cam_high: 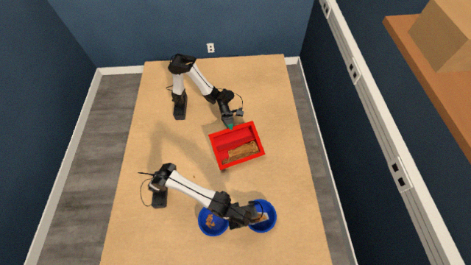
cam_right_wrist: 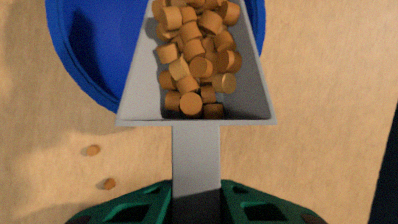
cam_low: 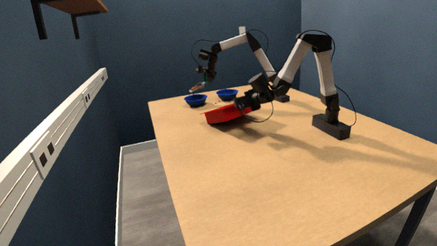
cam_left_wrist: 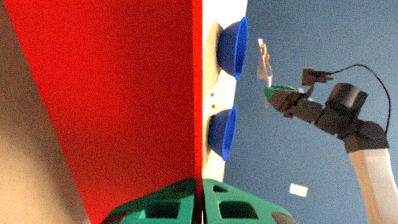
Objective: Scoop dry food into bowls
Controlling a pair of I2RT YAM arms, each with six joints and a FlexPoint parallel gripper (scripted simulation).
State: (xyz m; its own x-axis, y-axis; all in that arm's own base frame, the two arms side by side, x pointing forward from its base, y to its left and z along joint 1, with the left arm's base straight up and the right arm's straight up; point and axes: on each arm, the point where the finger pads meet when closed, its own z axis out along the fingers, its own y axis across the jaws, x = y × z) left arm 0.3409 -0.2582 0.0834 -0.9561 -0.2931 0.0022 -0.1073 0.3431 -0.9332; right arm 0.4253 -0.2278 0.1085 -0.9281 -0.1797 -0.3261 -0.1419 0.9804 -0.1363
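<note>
The red box (cam_high: pixel 218 152) (cam_low: pixel 222 115) (cam_left_wrist: pixel 120 100) is tilted, raised on the left arm's side, with brown food along its lower side. My left gripper (cam_high: pixel 230 127) (cam_left_wrist: pixel 199 187) is shut on its raised wall. My right gripper (cam_low: pixel 206 79) (cam_left_wrist: pixel 265 88) (cam_right_wrist: pixel 196 189) is shut on the handle of the grey scoop (cam_right_wrist: pixel 195 150) (cam_left_wrist: pixel 260 72), which is heaped with brown pieces, slopes down toward its front and hangs above one blue bowl (cam_high: pixel 271 224) (cam_low: pixel 195 101) (cam_left_wrist: pixel 231 50) (cam_right_wrist: pixel 95 30). That bowl's inside is partly hidden. The other blue bowl (cam_high: pixel 222 227) (cam_low: pixel 227 96) (cam_left_wrist: pixel 220 135) holds some pieces. Both bowls stand upright.
Two loose pieces lie on the table beside the bowl under the scoop, one nearer it (cam_right_wrist: pixel 93 150) and one nearer the gripper (cam_right_wrist: pixel 109 184). Another small piece (cam_high: pixel 193 177) lies between the box and the right arm's base. The right arm passes over the bowl that holds pieces.
</note>
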